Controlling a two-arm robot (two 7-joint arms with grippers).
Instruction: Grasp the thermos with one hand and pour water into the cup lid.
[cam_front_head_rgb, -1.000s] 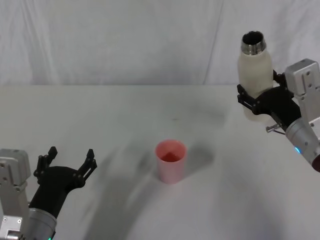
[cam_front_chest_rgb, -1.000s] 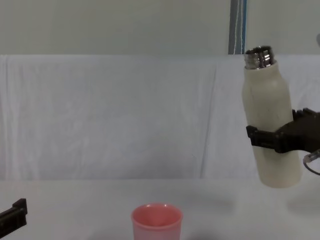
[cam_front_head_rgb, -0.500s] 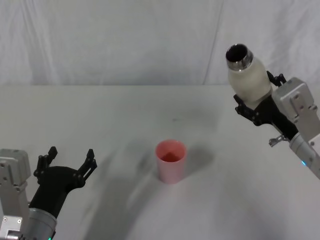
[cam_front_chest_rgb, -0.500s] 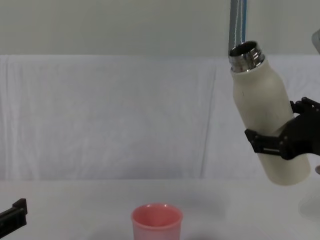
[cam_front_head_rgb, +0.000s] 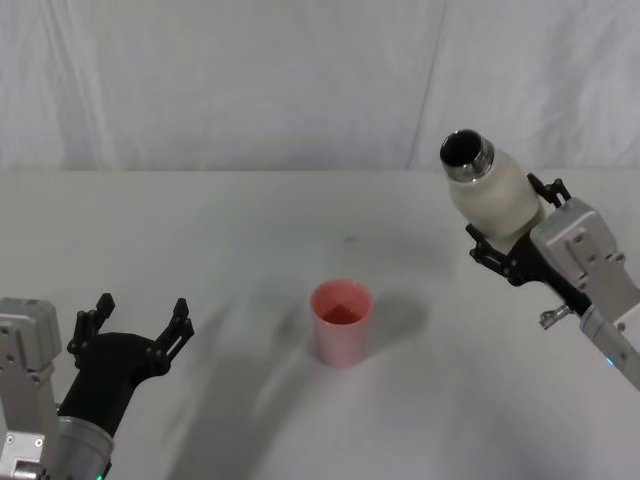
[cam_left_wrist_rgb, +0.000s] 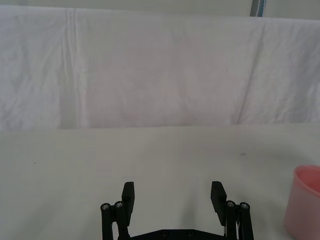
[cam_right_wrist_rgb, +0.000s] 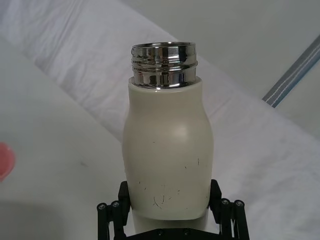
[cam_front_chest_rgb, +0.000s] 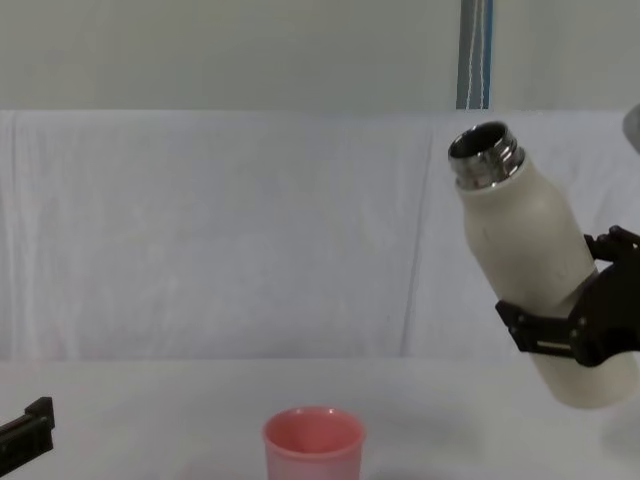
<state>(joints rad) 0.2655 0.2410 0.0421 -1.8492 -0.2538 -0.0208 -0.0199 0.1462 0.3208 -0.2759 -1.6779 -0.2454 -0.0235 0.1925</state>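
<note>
At the right side of the scene, raised above the tabletop (cam_front_head_rgb: 200, 230), the right end effector (cam_front_head_rgb: 510, 245) is clamped on the lower body of the thermos (cam_front_head_rgb: 492, 192), one black jaw on each side of the cream-white body; the right wrist view shows both jaws pressed against the bottle's sides. Thermos held clear of the tabletop and tilted, its open steel neck (cam_front_chest_rgb: 484, 155) leaning toward the robot's left, base down by the end effector. Mouth is uncapped, dark inside from the head view. Threaded neck shiny; faint scuff marks on the body in the right wrist view. No water visible leaving the mouth. The cup lid (cam_front_head_rgb: 341, 321), pink, stands upright on the tabletop near the middle, well apart from the thermos, lower than it and to the robot's left of it. Its rim faces up; whether it holds liquid cannot be told. Left end effector (cam_front_head_rgb: 134, 336) sits low at the near left, jaws spread wide with nothing between them, well apart from the cup lid; the left wrist view catches the cup lid's edge off to one side. White cloth backdrop (cam_front_head_rgb: 250, 80) hangs behind the tabletop.
</note>
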